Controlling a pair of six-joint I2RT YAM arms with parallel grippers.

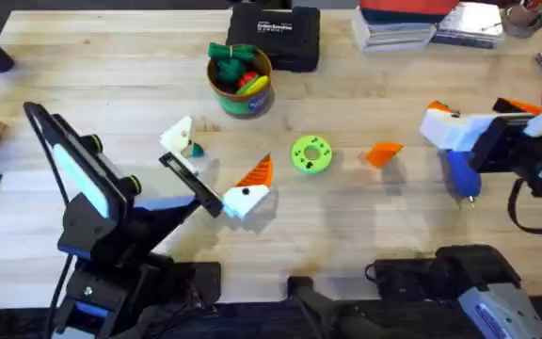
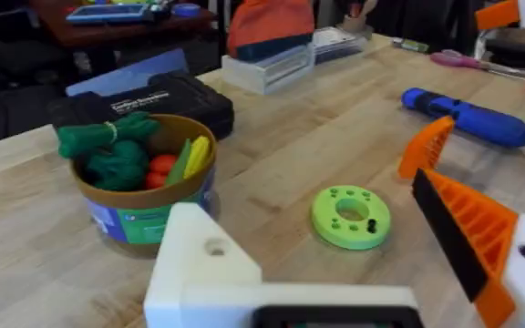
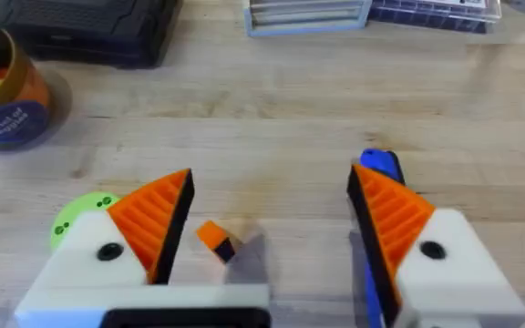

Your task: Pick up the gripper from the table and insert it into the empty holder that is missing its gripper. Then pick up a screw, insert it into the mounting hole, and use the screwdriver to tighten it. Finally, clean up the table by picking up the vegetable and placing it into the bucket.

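The black holder bar ends my left wrist. At one end sits one gripper finger, a white block with an orange ribbed wedge. A bare white block sits at the other end. My left gripper stands open and empty. The teal vegetable lies beside the bare block. The blue screwdriver lies on the table. My right gripper hangs open above it. The bucket holds toy food. No screw can be made out.
A green disc with holes lies mid-table. A loose orange wedge stands between the disc and the screwdriver. A black case and stacked boxes line the far edge.
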